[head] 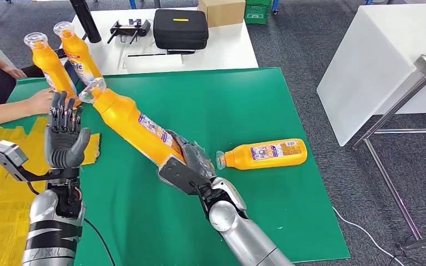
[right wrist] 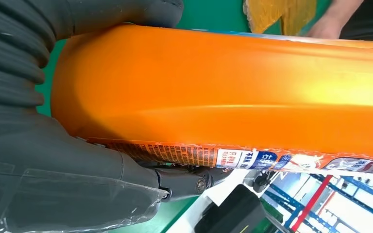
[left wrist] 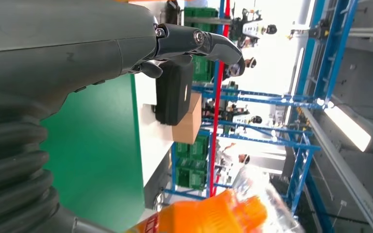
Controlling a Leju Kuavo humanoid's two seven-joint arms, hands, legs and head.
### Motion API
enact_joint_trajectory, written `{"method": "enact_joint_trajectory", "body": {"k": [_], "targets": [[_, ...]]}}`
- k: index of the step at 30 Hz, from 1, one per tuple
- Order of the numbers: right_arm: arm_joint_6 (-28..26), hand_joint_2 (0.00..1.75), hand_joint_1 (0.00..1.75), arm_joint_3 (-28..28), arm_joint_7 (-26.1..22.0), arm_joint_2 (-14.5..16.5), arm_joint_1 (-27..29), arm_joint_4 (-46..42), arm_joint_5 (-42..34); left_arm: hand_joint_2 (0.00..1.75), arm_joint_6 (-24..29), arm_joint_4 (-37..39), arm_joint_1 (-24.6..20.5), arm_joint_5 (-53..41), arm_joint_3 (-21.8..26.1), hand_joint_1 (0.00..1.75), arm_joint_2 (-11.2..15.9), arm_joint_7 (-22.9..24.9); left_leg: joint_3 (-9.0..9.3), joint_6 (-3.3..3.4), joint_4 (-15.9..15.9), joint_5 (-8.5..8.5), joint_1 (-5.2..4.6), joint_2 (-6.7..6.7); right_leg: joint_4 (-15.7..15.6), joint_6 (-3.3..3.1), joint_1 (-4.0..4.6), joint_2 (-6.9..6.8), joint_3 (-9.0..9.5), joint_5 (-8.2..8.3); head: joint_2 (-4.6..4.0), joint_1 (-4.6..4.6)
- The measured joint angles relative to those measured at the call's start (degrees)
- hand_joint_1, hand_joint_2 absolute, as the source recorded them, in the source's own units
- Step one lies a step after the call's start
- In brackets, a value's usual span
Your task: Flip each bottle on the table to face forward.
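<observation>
My right hand [head: 191,160] grips the base of an orange bottle [head: 130,124] and holds it tilted above the green mat [head: 227,105], clear cap toward the far left. Up close, that bottle [right wrist: 233,92] shows its orange side and label edge. My left hand [head: 64,136] is raised with fingers spread, holding nothing, just short of the bottle's cap [left wrist: 267,194]. Two more orange bottles [head: 49,62] [head: 79,51] stand upright at the mat's far left. Another bottle [head: 266,153] lies on its side to the right of my right hand, label up.
A person's hand [head: 36,102] holds one of the standing bottles near its base. Yellow torn sheets [head: 0,183] lie at the left. Behind, a white table [head: 222,50] carries a black case [head: 180,27], a controller and a cardboard box. A white cabinet [head: 383,61] stands at right.
</observation>
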Motion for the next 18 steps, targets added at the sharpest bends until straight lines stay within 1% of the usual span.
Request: {"method": "enact_joint_trajectory", "body": {"k": [7,14,18], "targets": [[0.54,1.75,1.75,4.01,0.83,0.27,0.06,0.52,2.90,1.75,-2.65,0.00,1.09,1.01,-1.32,0.00,-0.04,0.29,-0.04,0.00,0.00,0.00,0.00,0.00,0.00,0.00,0.00,0.00,-0.04,0.00,0.00,0.01],[0.50,1.75,1.75,5.31,1.02,0.53,-0.02,1.22,3.41,1.75,-3.33,0.00,1.59,1.63,-1.58,0.00,-0.04,0.57,-0.04,0.00,0.00,0.00,0.00,0.00,0.00,0.00,0.00,0.00,-0.04,0.00,0.00,0.02],[0.90,1.75,1.75,7.16,1.21,0.88,-1.07,3.32,5.73,1.75,-7.57,0.09,1.80,5.97,-1.84,0.00,0.04,1.95,-0.04,0.00,0.00,0.00,0.00,0.03,0.00,0.00,0.00,0.00,-0.04,0.00,0.00,0.01]]}}
